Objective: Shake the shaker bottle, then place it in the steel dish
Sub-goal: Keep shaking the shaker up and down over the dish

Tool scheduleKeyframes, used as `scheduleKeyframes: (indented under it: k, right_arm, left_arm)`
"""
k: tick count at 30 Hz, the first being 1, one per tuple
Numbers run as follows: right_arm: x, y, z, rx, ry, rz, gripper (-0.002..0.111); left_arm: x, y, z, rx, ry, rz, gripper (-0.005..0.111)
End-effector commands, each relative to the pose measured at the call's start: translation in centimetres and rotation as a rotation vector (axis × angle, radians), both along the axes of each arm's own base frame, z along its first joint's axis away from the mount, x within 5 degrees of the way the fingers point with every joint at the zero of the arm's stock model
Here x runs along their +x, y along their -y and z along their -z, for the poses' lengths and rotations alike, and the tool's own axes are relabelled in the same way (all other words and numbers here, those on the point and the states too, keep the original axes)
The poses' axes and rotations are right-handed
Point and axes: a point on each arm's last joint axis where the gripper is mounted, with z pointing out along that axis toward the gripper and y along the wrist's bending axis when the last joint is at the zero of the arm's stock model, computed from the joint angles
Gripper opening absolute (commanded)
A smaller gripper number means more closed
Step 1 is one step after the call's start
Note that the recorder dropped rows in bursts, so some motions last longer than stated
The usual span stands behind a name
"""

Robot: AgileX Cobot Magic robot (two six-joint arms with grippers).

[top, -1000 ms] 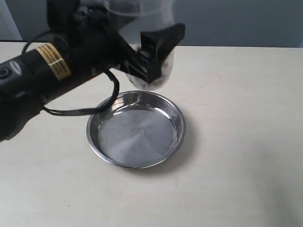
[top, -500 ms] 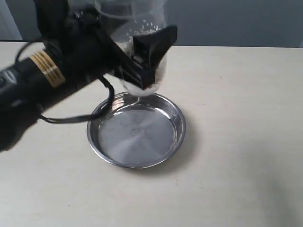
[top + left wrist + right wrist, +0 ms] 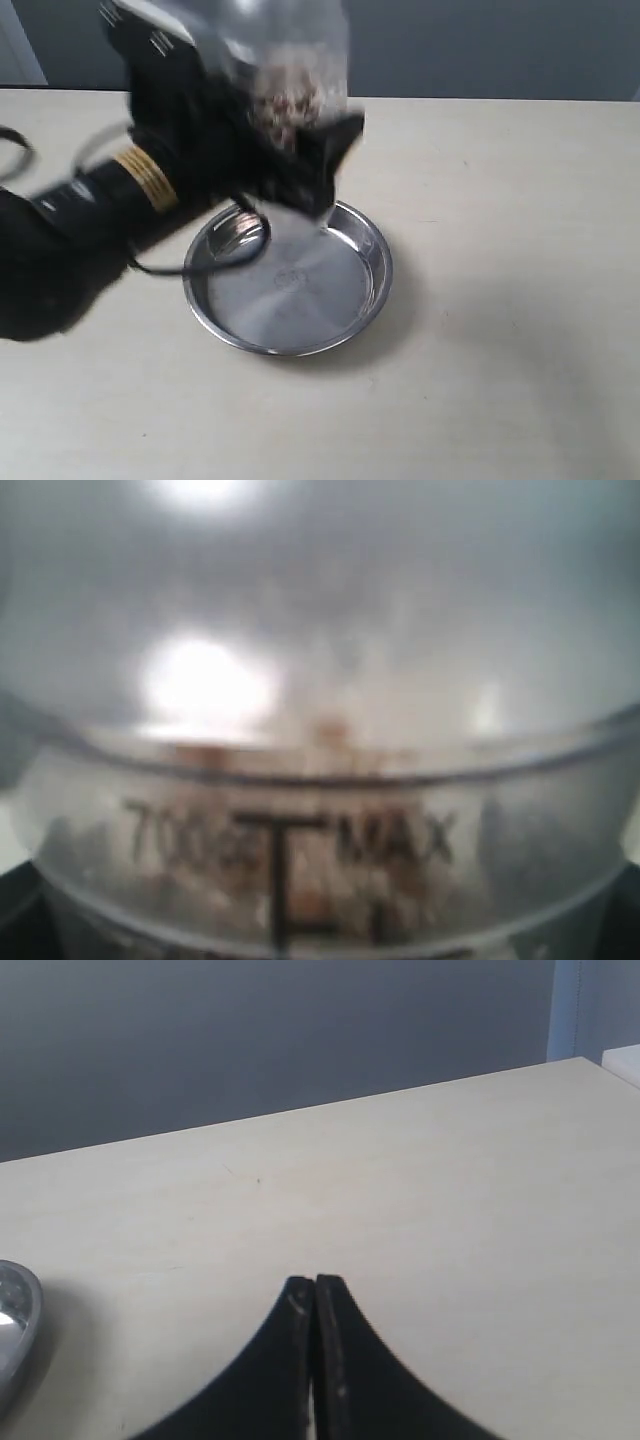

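Left hand (image 3: 318, 150): clamped on the shaker bottle (image 3: 285, 75), gripping its lower body; in the left wrist view the frosted wall fills the picture, with a printed "MAX" mark facing the camera.
Where the bottle is: raised off the table (image 3: 500, 330), over the far rim of the steel dish (image 3: 378, 285); as far as we can tell it touches neither.
Governing relation: the dish's flat bottom lies below the held bottle, a little toward the camera in the exterior view; we judge that the set-down calls for a short shift over the centre stamp, then a descent base first.
Long axis: arm and bottle are smeared in the exterior view and the bottle's top is cut by the frame edge; it reads as roughly upright, but we cannot fix the tilt.
Bottle contents: brown and pale grains, seen as a blurred clump within the body; from this and the smear we judge the shaking step to be in hand.
Dish contents: we make out only the flat bottom, the centre stamp and reflections; a bright ringed patch near its left rim is too blurred to identify.
Right hand (image 3: 315, 1290): fingers pressed together on nothing; it hangs over the table well to the side, with only the dish's rim at the edge of its view.
Nearer arm: the left, which already carries the bottle; placing is not yet done.
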Motion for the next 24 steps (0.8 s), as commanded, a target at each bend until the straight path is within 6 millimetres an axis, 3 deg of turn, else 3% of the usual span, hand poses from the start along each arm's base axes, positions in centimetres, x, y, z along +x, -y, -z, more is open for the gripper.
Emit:
scheduleKeyframes:
  k: [1, 5, 6, 8, 11, 13, 15, 18, 19, 20, 21, 24]
  right_arm:
    - [0.0, 0.0, -0.1, -0.003, 0.010, 0.004, -0.001]
    - [0.0, 0.0, -0.1, -0.003, 0.010, 0.004, -0.001]
    - [0.0, 0.0, -0.1, -0.003, 0.010, 0.004, -0.001]
    - [0.0, 0.0, -0.1, -0.003, 0.010, 0.004, -0.001]
    - [0.0, 0.0, -0.1, -0.003, 0.010, 0.004, -0.001]
    - [0.0, 0.0, -0.1, -0.003, 0.010, 0.004, -0.001]
    - [0.0, 0.0, -0.1, -0.003, 0.010, 0.004, -0.001]
    - [0.0, 0.0, -0.1, -0.003, 0.010, 0.004, -0.001]
    - [0.0, 0.0, -0.1, -0.003, 0.010, 0.004, -0.001]
    - [0.0, 0.0, -0.1, -0.003, 0.010, 0.004, -0.001]
    - [0.0, 0.0, -0.1, -0.003, 0.010, 0.004, -0.001]
    - [0.0, 0.0, -0.1, -0.003, 0.010, 0.004, -0.001]
  left_arm:
    - [-0.2, 0.5, 2.9, 0.017, -0.097, 0.050, 0.000]
    - [-2.1, -0.3, -6.7, -0.069, 0.174, 0.103, 0.000]
    - [-2.4, -0.6, -7.6, -0.073, 0.200, 0.098, 0.000]
    - [-2.1, -0.8, -6.1, -0.032, 0.152, 0.068, 0.000]
    - [-0.4, -0.7, 0.8, 0.020, -0.070, -0.036, 0.000]
    - [-0.1, -0.3, 2.8, 0.052, -0.098, -0.027, 0.000]
    - [-0.8, 0.3, 0.7, 0.063, 0.008, 0.058, 0.000]
    - [-2.0, -0.4, -6.4, -0.055, 0.206, 0.061, 0.000]
    - [-2.4, -0.9, -7.8, -0.086, 0.226, 0.048, 0.000]
    - [-2.5, -1.1, -8.0, -0.093, 0.212, 0.037, 0.000]
    - [-2.4, -1.0, -6.8, -0.061, 0.167, 0.038, 0.000]
    - [-1.0, -0.4, 0.8, 0.047, -0.060, 0.003, 0.000]
